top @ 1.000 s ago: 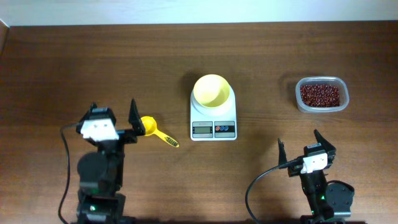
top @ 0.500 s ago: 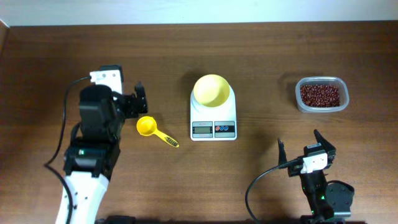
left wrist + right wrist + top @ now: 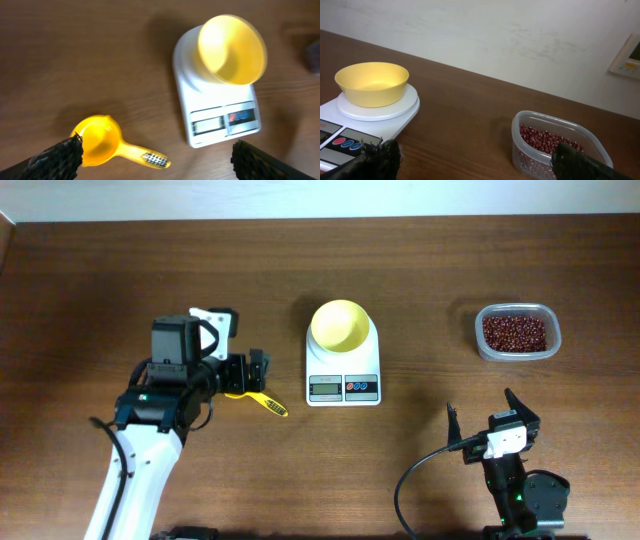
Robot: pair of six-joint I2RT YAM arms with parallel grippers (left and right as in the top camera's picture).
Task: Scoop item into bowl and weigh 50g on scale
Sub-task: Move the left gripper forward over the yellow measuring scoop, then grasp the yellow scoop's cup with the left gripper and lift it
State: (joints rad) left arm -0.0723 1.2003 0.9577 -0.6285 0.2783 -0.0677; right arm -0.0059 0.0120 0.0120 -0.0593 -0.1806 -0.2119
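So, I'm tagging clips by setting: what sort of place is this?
Likely a robot test bench, not a kitchen: wooden table, plain white wall, a scale with a bowl, a tub of beans.

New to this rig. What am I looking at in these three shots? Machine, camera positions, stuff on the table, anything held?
Two robot arms at a wooden table, each ending in a two-finger gripper. One picture looks straight down from above; the other two come from cameras on the wrists, so the dark shapes at their bottom corners are that arm's own fingers. On the table: a white scale with an empty yellow bowl on it, a yellow scoop, and a clear tub of red-brown beans. The left gripper hangs open over the scoop, not gripping it. The right gripper is open too, away from everything, holding nothing.
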